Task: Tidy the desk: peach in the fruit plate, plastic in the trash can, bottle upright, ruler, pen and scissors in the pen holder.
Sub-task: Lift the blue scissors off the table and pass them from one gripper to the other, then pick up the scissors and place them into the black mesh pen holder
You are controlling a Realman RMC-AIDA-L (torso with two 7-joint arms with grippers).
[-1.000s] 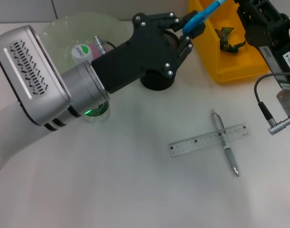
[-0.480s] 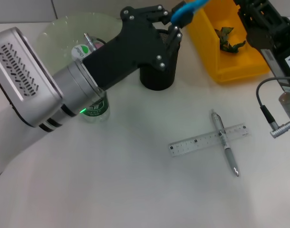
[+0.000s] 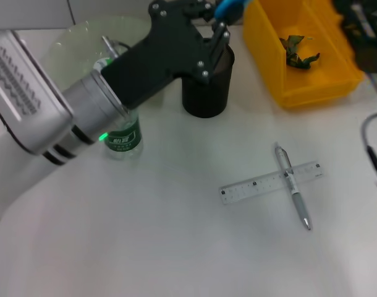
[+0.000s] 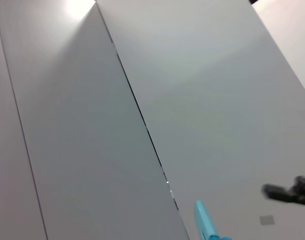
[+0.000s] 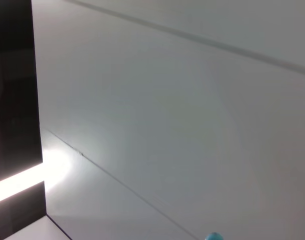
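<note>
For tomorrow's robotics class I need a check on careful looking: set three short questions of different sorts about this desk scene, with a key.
1. True or false: the pen lies across the ruler.
2. Which item does the left claw hold above the black pen holder?
A. a peach
B. a blue-handled item
C. the ruler
3. Fill in: the green-labelled bottle stands ____ on the desk.

Key: 1 true; 2 B; 3 upright. The yellow bin holds a dark green scrap; the right claw is partly in view at the top right.
</note>
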